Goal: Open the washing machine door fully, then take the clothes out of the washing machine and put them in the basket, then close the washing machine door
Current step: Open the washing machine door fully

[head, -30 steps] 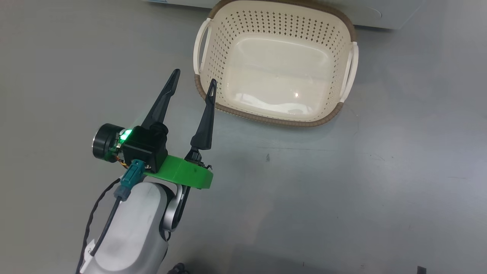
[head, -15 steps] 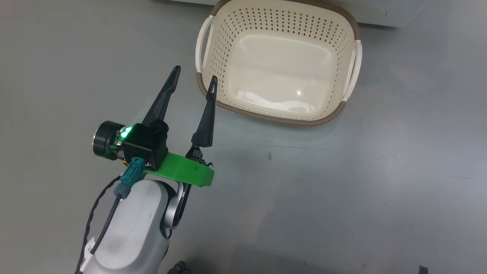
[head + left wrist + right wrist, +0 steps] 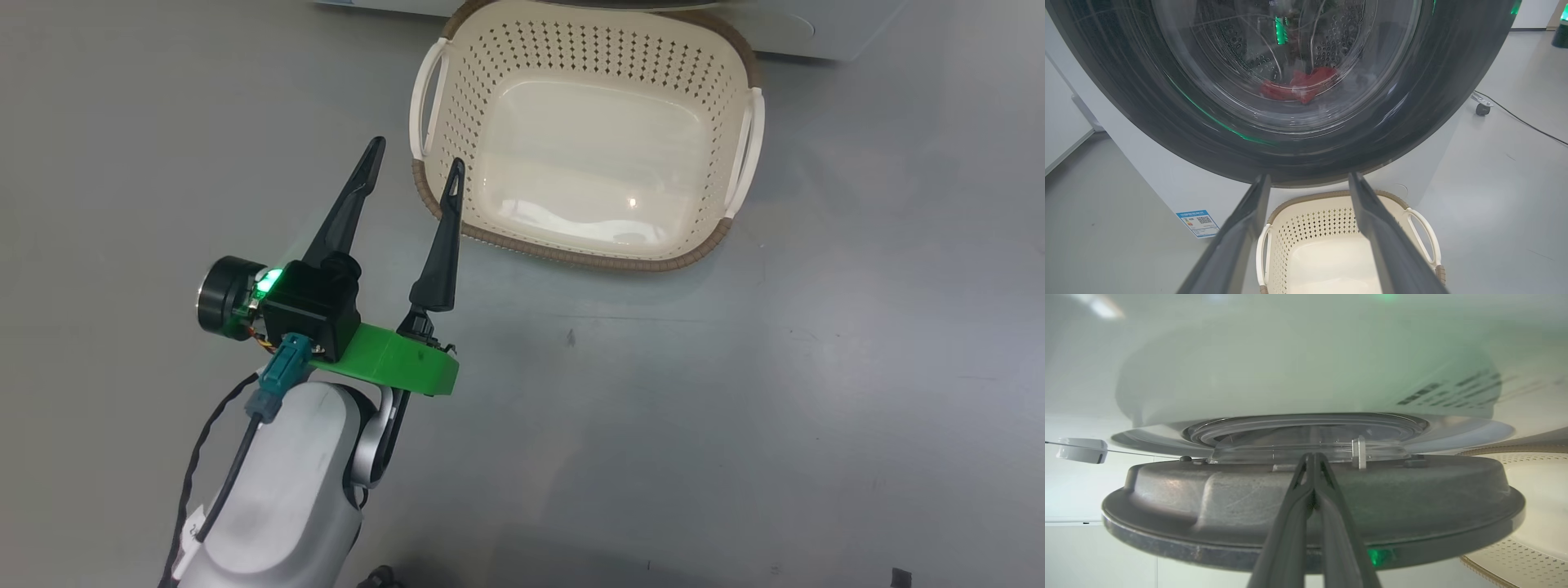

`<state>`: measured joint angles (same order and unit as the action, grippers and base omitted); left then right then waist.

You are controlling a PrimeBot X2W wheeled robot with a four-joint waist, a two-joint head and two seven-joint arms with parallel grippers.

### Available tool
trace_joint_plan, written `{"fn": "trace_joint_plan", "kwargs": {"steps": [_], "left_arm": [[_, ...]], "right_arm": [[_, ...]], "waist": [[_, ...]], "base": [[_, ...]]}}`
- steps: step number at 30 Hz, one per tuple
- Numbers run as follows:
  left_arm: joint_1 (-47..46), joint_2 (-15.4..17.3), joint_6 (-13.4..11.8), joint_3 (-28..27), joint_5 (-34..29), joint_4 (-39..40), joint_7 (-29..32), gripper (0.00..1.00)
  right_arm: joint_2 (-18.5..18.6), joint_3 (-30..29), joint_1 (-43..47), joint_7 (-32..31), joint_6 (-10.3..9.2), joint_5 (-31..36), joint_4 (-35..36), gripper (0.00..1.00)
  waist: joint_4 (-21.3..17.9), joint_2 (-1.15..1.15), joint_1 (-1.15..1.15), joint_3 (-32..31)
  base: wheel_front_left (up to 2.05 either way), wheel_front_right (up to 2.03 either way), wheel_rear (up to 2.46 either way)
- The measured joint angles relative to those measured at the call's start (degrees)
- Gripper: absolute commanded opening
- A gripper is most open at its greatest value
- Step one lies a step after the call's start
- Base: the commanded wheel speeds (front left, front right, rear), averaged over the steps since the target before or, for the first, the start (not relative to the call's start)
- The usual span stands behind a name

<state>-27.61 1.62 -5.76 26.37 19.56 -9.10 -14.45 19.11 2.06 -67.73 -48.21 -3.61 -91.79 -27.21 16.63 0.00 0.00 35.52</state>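
Grey floor (image 3: 735,408): the basket (image 3: 584,259) sits upright on it with nothing inside, just in front of the washing machine (image 3: 1159,179).
Left arm: a pale forearm (image 3: 277,490) comes up from the lower left of the head view. The left gripper (image 3: 417,152) points at the basket's near left corner. One fingertip crosses the brown rim in the picture; whether it touches, I cannot tell.
Left pincer: wide, nothing between the fingers.
Right arm: the right gripper (image 3: 1312,455) points edge-on at the door, tips against its inner side by the glass bowl, with the basket off to the right in that view.
Right pincer: fingers pressed together, nothing seen between them.
Door: the washing machine door (image 3: 1167,122), with its glossy black ring, looms above the basket.
Clothes: red clothes (image 3: 1298,87) lie low in the drum, seen through the glass, above and beyond the basket.
Left wrist view adds: a blue label (image 3: 1198,222) on the white panel, left of the basket.
Right wrist view adds: a gap between the door's grey inner side and the white front.
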Motion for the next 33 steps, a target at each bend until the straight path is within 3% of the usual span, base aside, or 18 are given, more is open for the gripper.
{"fn": "trace_joint_plan", "kwargs": {"steps": [23,33], "left_arm": [[0.13,-0.03,-0.47,-0.27,-0.43,-2.07,0.00,1.00],[2.49,-0.02,-0.48,-0.31,-0.31,-3.20,0.00,1.00]], "right_arm": [[-0.42,1.98,8.99,-7.79,4.58,-3.14,-0.29,0.00],[-2.87,2.83,15.29,-9.74,6.83,-4.99,0.90,0.00]], "waist": [[-1.30,0.00,0.00,-4.50],[-1.06,0.00,0.00,-8.41]], "base": [[0.00,0.00,0.00],[0.00,0.00,0.00]]}}
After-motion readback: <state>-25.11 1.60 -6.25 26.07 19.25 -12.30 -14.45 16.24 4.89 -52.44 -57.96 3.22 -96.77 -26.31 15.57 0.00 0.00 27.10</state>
